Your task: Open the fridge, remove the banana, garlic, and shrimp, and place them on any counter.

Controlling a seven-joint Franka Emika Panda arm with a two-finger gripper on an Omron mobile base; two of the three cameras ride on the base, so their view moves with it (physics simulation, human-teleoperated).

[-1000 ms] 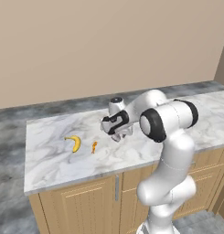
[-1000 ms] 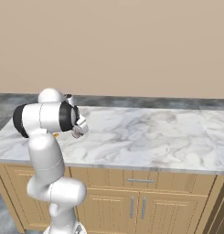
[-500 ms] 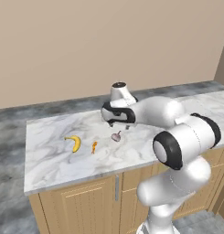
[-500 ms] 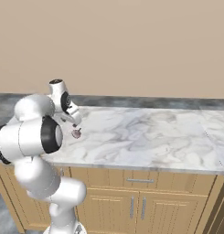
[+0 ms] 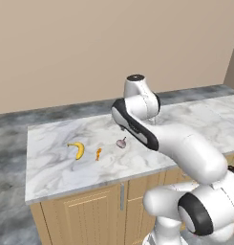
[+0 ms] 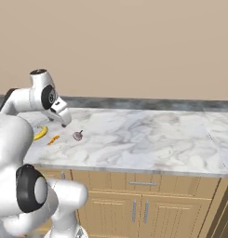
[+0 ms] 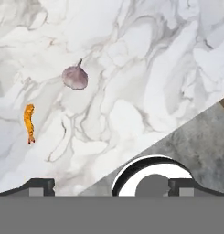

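We see banana (image 5: 78, 149), shrimp (image 5: 98, 153) and garlic (image 5: 121, 142) all lying on the counter (image 5: 51, 162); our gripper (image 7: 111, 185) gapes wide, empty. We judge only withdrawal remains.

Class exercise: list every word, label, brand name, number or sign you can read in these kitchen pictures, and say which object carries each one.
None: no readable text stands anywhere in these pictures.
The counter shows only marble veining, no lettering.
The banana, shrimp and garlic bear no stickers or labels.
The cabinet doors and the wall are plain.
The robot's white arm carries no visible brand mark or number.
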